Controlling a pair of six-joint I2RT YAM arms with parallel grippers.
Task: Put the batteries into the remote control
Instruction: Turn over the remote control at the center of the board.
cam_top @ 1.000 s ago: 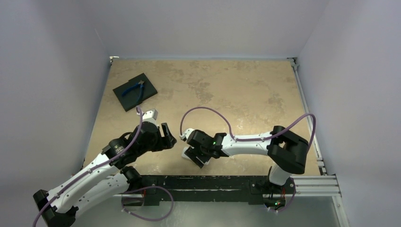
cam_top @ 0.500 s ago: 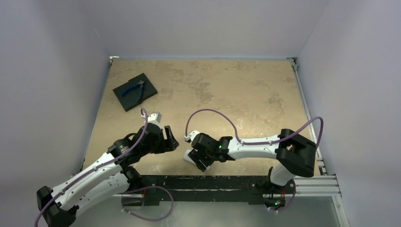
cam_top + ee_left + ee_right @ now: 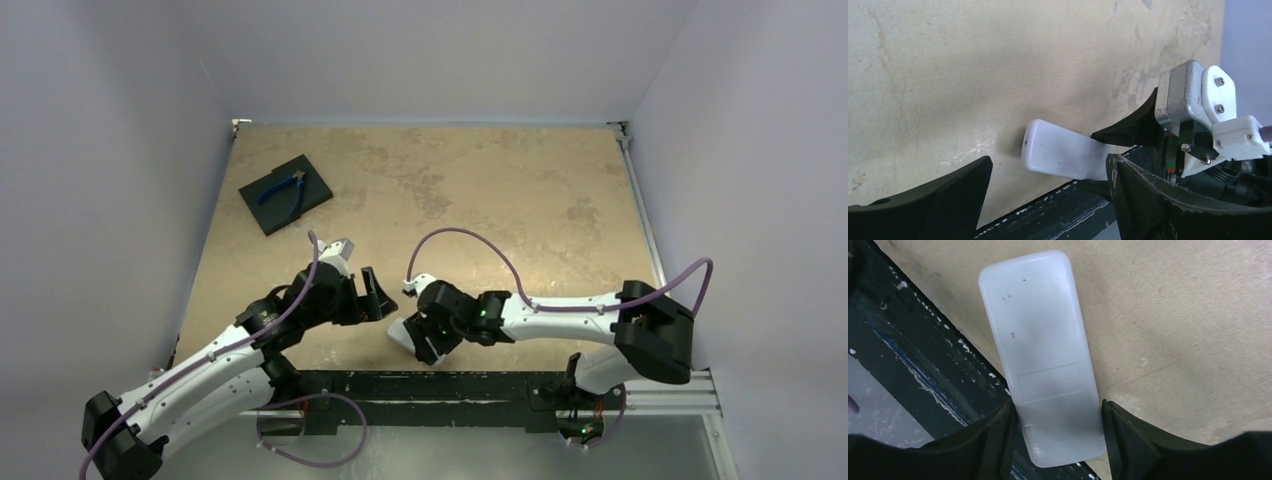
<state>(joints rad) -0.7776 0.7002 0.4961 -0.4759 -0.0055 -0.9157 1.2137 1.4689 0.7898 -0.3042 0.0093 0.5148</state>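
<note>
The remote control (image 3: 1035, 330) is clasped at its lower end by the right gripper (image 3: 1055, 412), plain back up, across the near edge of the table (image 3: 480, 190). The left gripper (image 3: 1047, 165) has been spread wider and brought nearer, and it is empty. The battery cover (image 3: 1050, 382) seemingly remains closed. No batteries are seen, so loading has not begun.

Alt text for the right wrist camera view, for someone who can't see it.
A white remote control, plain back up, is held between the right tool's black fingers, angled across the tan table's edge over a dark rail.
</note>
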